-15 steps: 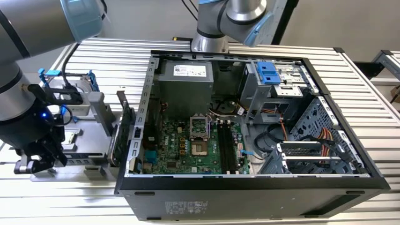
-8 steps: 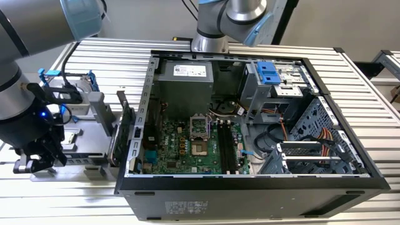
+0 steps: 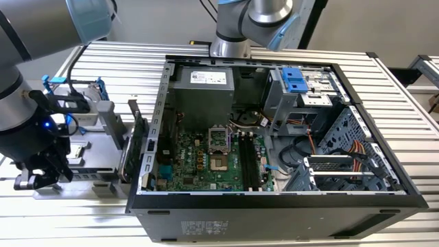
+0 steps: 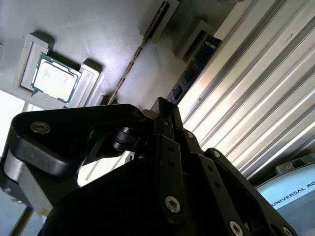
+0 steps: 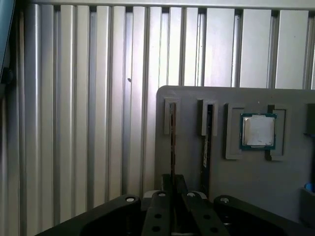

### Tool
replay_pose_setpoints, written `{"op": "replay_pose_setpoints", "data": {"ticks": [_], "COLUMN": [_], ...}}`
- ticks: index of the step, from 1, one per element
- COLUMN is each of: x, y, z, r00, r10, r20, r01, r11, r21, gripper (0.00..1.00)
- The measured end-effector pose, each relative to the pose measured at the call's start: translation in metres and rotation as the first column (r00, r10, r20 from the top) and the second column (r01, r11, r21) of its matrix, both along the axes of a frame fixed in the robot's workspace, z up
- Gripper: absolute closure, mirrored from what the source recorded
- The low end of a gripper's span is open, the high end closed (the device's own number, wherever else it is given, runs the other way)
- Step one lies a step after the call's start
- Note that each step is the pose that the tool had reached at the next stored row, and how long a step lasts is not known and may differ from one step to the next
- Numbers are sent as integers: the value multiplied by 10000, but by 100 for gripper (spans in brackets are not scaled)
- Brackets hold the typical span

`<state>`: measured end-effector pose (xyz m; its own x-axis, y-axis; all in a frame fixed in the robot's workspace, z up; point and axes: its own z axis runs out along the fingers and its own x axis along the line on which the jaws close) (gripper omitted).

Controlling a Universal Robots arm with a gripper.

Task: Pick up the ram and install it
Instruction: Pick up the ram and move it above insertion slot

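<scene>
Straddling the ram (image 5: 172, 142), which stands on edge in the outer slot of the grey holder (image 5: 256, 196), the gripper (image 5: 173, 181) is clamped, and a skewed lift could jam the ram there.

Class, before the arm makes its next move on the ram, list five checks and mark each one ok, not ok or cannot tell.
1. The ram stands on edge in its slot in the tray: ok.
2. The gripper lines up with the ram in the first wrist view: ok.
3. The ram is gripped: ok.
4. The neighbouring thin board stands apart from the ram: ok.
5. The computer case is open, memory slots exposed: ok.
</scene>
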<state>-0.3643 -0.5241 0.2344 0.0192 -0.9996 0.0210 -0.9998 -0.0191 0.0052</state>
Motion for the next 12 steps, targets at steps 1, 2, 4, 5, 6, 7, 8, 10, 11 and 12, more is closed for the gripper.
{"op": "replay_pose_setpoints", "data": {"ticks": [1, 2, 4, 5, 6, 7, 8, 10, 11, 12], "x": [0, 0, 0, 0, 0, 0, 0, 0, 0, 0], "y": [0, 0, 0, 0, 0, 0, 0, 0, 0, 0], "z": [4, 7, 16, 19, 22, 25, 28, 32, 34, 36], "r00": [10000, 10000, 10000, 10000, 10000, 10000, 10000, 10000, 10000, 10000], "r10": [0, 0, 0, 0, 0, 0, 0, 0, 0, 0], "r20": [-1, 0, 0, 1, 3, 2, 1, 2, 1, 1], "r01": [0, 0, 0, 0, 0, 0, 0, 0, 0, 0], "r11": [10000, 10000, 10000, 10000, 10000, 10000, 10000, 10000, 10000, 10000], "r21": [-1, 0, 0, 1, 2, 2, 1, 2, 1, 2], "gripper": [100, 100, 100, 100, 100, 100, 100, 100, 100, 100]}}
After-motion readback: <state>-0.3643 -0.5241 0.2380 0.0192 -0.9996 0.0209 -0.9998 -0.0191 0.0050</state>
